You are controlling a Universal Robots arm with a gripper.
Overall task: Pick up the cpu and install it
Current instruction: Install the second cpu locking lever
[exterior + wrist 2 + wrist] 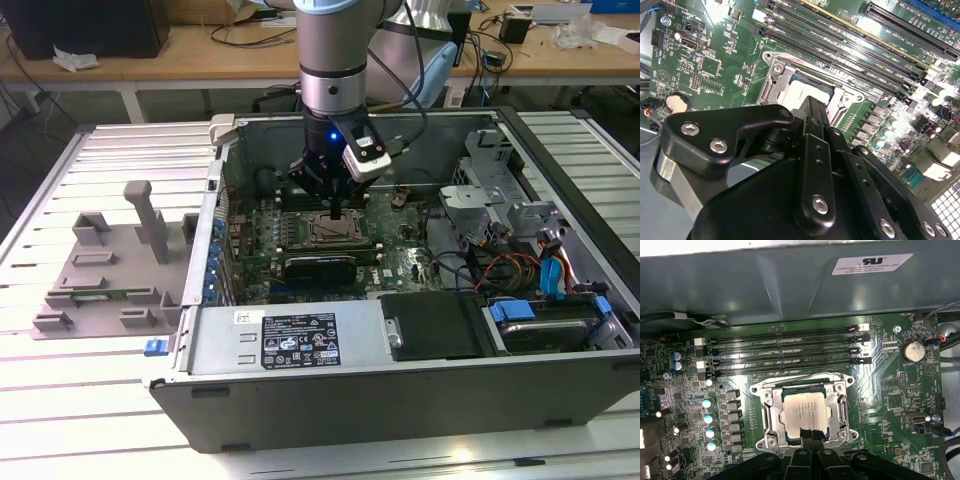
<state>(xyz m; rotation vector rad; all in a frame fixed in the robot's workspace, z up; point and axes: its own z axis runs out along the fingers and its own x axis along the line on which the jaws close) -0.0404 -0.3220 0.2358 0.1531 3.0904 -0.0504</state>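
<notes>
The cpu (805, 409) is a small silver-grey square lying flat inside the metal-rimmed socket frame (768, 412) on the green motherboard (890, 390). My gripper (811, 432) hangs just over the chip's edge with its two black fingers pressed together and nothing between them. In the second wrist view the shut gripper (814, 107) covers part of the cpu (801, 94) and the socket frame (771, 84). In the exterior view the gripper (333, 212) points straight down at the socket (338, 232) inside the open computer case (300, 345).
Black memory slots (785, 352) run beside the socket, with a coin battery (913, 351) close by. A grey plastic tray (100, 270) with upright posts lies on the table at the exterior view's left. Drive cages and cables (520, 240) crowd the case's right side.
</notes>
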